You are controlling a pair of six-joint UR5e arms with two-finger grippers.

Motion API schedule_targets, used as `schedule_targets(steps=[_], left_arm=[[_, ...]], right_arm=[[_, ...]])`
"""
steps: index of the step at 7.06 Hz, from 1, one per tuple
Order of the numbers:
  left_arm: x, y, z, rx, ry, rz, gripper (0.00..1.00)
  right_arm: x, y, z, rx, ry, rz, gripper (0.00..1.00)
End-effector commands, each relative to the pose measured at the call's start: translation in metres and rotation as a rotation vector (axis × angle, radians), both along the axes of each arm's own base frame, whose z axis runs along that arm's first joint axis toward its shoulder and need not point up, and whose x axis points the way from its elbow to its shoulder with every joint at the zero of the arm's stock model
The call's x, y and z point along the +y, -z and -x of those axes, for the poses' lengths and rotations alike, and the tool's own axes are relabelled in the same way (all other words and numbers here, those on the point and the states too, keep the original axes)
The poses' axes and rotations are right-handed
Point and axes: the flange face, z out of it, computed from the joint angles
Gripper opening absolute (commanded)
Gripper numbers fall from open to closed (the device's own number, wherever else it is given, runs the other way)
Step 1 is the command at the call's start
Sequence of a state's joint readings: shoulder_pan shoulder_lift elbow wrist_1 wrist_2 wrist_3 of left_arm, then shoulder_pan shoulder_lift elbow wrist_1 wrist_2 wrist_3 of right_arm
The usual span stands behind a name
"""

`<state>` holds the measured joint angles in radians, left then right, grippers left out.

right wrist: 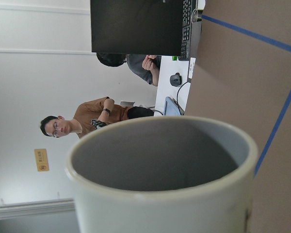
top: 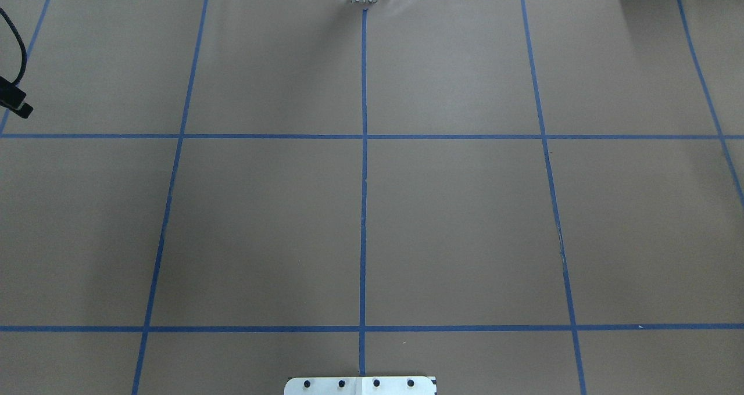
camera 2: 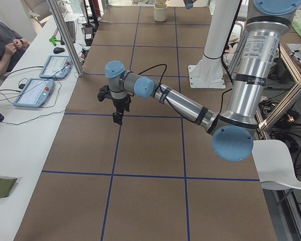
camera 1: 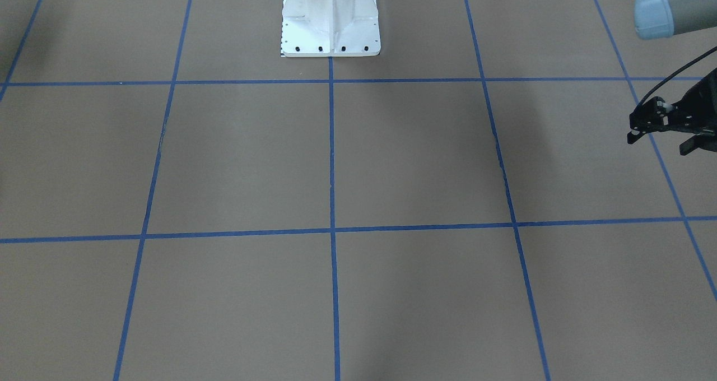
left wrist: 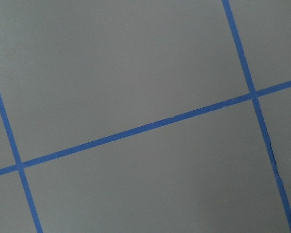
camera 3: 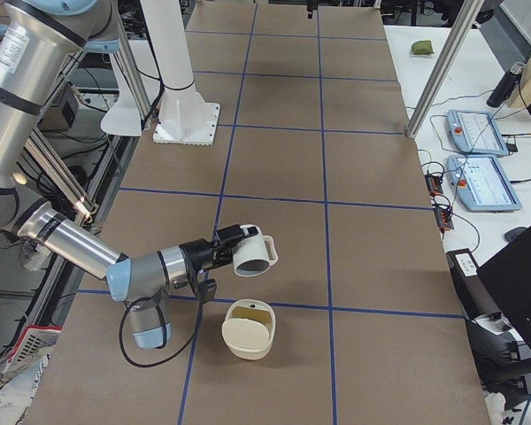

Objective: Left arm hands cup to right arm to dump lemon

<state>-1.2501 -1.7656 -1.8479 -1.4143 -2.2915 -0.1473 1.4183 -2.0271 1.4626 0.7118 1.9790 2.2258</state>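
Two arms: the left arm (camera 2: 180,103) reaches out over the table (top: 453,226); the right arm (camera 3: 75,246) works high at the robot's right end.
Left gripper (camera 1: 660,140): fingers apart, nothing between them, over bare table.
Right gripper (camera 3: 214,255): the cup (camera 3: 254,252) sits at its tip, but the side view does not show how the fingers stand.
Cup: in the air, tipped on its side, mouth toward a cream bowl (camera 3: 246,345) on the table beneath; the handover is judged done.
Lemon: none seen in the grey inside that the wrist view shows; a yellowish patch in the bowl may be it.
Step in hand: the dump. Centre the mouth over the bowl's opening, roll the wrist until the rim points down, work low so pieces do not bounce out, and grip firmly.
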Motion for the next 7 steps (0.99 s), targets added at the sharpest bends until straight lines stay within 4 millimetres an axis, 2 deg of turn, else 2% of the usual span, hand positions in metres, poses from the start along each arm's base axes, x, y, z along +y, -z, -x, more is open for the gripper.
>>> schedule_targets(steps=[1, 4, 5, 6, 7], left_arm=[[0.002, 0.0, 0.0, 0.012, -0.004, 0.005, 1.0], [0.002, -0.001, 0.0, 0.014, -0.004, 0.009, 1.0], [0.002, 0.0, 0.0, 0.015, 0.002, 0.013, 1.0], [0.001, 0.001, -0.001, 0.016, 0.01, 0.02, 1.0], [0.001, 0.002, -0.001, 0.016, 0.01, 0.02, 1.0]], right_arm=[[-0.016, 0.056, -0.027, 0.342, 0.042, -0.094, 0.0], [-0.027, 0.047, -0.026, 0.788, 0.07, -0.313, 0.0], [-0.043, 0.047, -0.027, 0.939, 0.084, -0.386, 0.0], [-0.07, 0.055, -0.026, 1.04, 0.099, -0.457, 0.0], [-0.105, 0.072, -0.022, 1.117, 0.106, -0.542, 0.0]])
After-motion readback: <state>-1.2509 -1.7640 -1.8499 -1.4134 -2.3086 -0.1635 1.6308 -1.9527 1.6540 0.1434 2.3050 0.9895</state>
